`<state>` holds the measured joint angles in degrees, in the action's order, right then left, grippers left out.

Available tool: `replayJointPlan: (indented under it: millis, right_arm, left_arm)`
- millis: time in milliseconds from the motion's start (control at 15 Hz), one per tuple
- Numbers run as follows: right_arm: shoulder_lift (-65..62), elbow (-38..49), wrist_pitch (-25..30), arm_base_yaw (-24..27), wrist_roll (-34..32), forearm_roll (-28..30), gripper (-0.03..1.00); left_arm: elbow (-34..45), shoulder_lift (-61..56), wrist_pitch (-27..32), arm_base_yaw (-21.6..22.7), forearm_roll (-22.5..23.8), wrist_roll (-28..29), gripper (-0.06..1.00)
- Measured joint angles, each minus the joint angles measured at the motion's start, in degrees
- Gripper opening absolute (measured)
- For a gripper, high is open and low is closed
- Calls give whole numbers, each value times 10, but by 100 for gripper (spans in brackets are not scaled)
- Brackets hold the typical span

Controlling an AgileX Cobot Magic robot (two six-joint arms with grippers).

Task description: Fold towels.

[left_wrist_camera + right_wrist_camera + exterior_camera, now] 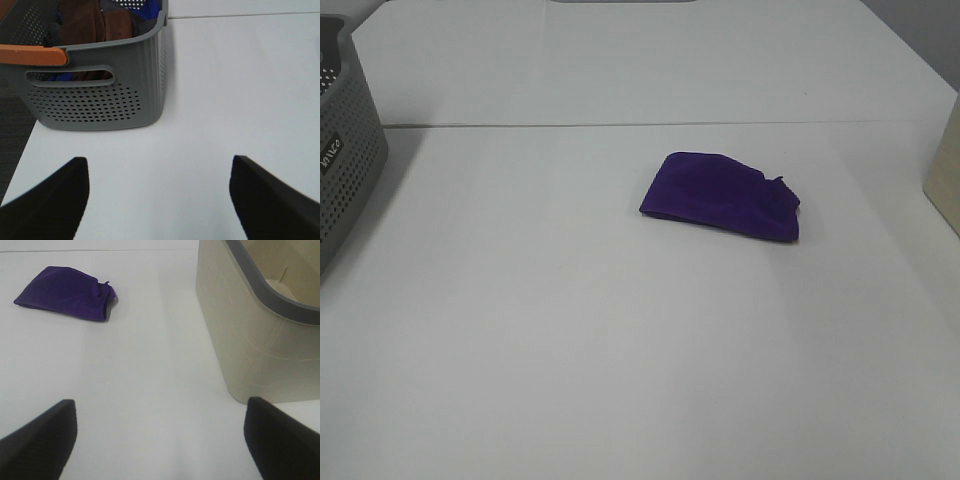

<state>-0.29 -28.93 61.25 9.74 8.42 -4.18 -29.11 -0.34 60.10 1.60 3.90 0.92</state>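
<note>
Purple towel (720, 194) lies on the white table (570, 330), right of centre, well apart from both of my grippers. It reads as a compact bundle: a smooth folded edge toward the near side, a small bunched lump at its right end. No white tag visible from any view.

Judged step: either a final tidy of the fold or picking the bundle up for stowing; I cannot tell which from this alone. To do it well I would approach from the flat, smooth side, pinch through all layers at once near an edge, and keep the lift low so the layers do not slide open. The bunched end is the likely place for the fold to fall apart.

Left gripper (159, 200): fingers spread wide, nothing between them, hovering over bare table facing the grey perforated basket (100, 100), which holds other cloths.

Right gripper (160, 440): fingers spread wide, empty, hovering beside the beige bin (250, 340), pointed toward the towel.
</note>
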Motion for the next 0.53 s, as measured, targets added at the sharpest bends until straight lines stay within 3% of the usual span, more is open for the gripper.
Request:
replayJointPlan:
  millis: [533]
  right_arm:
    - [0, 0, -2, 0, 0, -1, 87]
  left_arm:
    - [0, 0, 0, 3, -4, -9, 72]
